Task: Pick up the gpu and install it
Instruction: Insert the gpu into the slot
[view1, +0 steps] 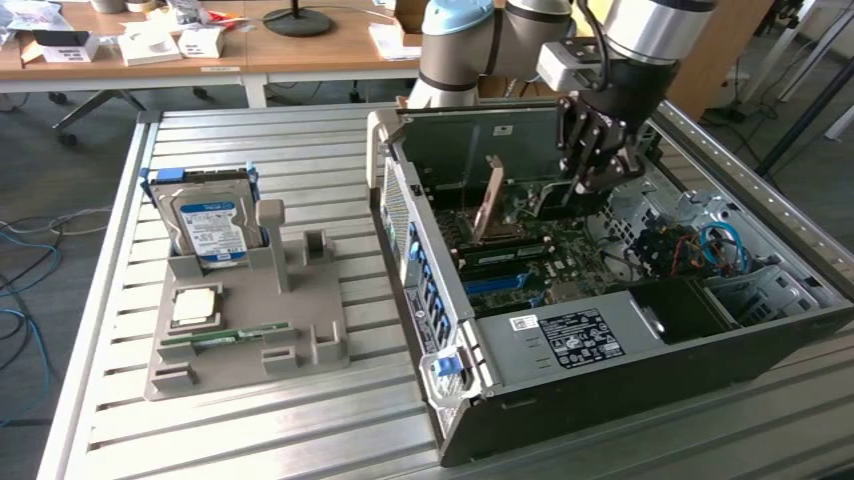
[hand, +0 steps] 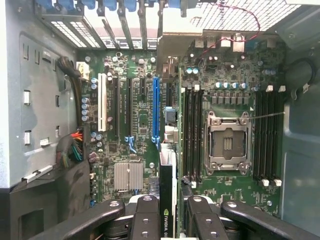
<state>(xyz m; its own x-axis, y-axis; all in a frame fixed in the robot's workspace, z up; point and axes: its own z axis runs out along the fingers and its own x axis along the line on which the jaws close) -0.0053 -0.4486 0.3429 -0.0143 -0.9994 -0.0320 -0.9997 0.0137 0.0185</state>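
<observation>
Gpu (hand: 167, 175) hangs edge-on over the motherboard (hand: 142, 120), near the blue slot (hand: 155, 107); the gripper (hand: 170, 205) has its fingers (hand: 146, 215) clamped on its upper edge. It looks thin, light and stiff but fragile, so the edges are likely the safest hold.

The arm (view1: 654, 30) is built from silver-grey metal tubes, and its rounded joints are closed with pale blue caps (view1: 461, 20). A light grey box (view1: 567, 62), possibly a camera housing, is fixed at the wrist, and a thin black cable (view1: 594, 35) is run along the tube beside it. The claw (view1: 585, 180) is finished in matt black throughout. Its fingers are made of curved, jointed black links (hand: 100, 216), which are pinned with small round silver screws (hand: 114, 204).
</observation>
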